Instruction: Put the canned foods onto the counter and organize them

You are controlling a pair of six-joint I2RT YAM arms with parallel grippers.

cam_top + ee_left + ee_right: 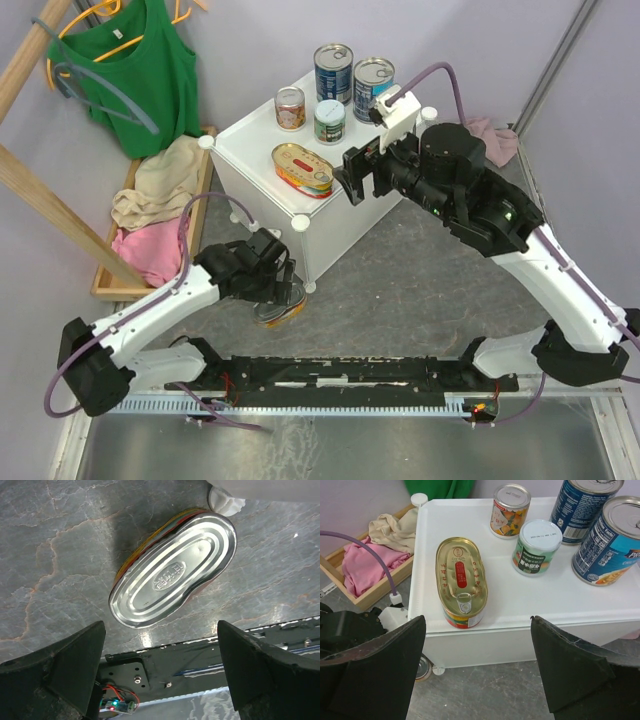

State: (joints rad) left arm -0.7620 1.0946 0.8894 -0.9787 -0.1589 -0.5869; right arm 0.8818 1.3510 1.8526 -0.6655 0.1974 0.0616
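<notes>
The white counter (250, 135) holds two tall blue cans (333, 70) (372, 85), a small orange-red can (290, 107), a green-white can (329, 121) and an oval tin (302, 168) near its front edge. A second oval tin (175, 575) lies silvery face up on the grey floor by the counter's foot (225, 500). My left gripper (160, 660) hovers open just short of that tin, nothing between its fingers (65, 670). My right gripper (477, 650) is open in front of the counter (530, 600), facing the gold-lidded tin (461, 580), apart from it.
A wooden tray with pink and beige clothes (150, 210) stands left of the counter, under a green top on a hanger (135, 70). A pink cloth (490, 140) lies at the back right. The black base rail (350, 375) runs along the near edge.
</notes>
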